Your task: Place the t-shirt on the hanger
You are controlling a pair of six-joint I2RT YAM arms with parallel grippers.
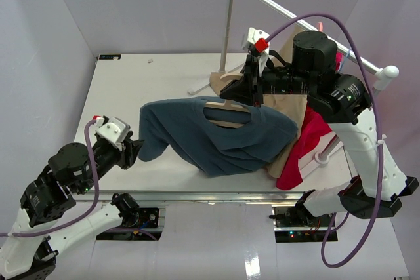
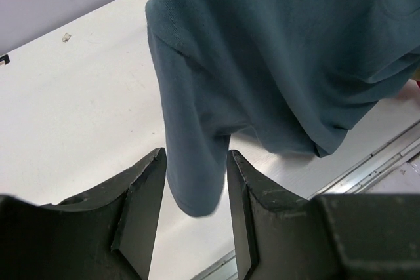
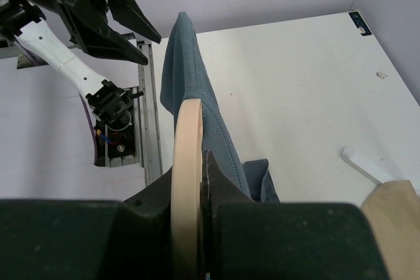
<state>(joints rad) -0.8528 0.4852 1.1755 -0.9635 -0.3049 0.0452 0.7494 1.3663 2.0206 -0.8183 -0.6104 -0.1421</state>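
The slate-blue t-shirt [image 1: 223, 139] hangs over the pale wooden hanger [image 1: 223, 103], whose frame shows through the neck opening. My right gripper [image 1: 248, 93] is shut on the hanger [image 3: 186, 162] at its top and holds it above the table, with the t-shirt [image 3: 197, 96] draped along it. My left gripper [image 1: 134, 150] is open at the shirt's left sleeve. In the left wrist view the sleeve end [image 2: 193, 181] hangs between the fingers [image 2: 141, 208] with a gap on each side.
A clothes rack with a metal rod [image 1: 295, 14] stands at the back right. A tan garment [image 1: 289, 106] and a red garment [image 1: 305, 145] hang behind the t-shirt. The table's front rail [image 2: 374, 162] runs just below the shirt hem.
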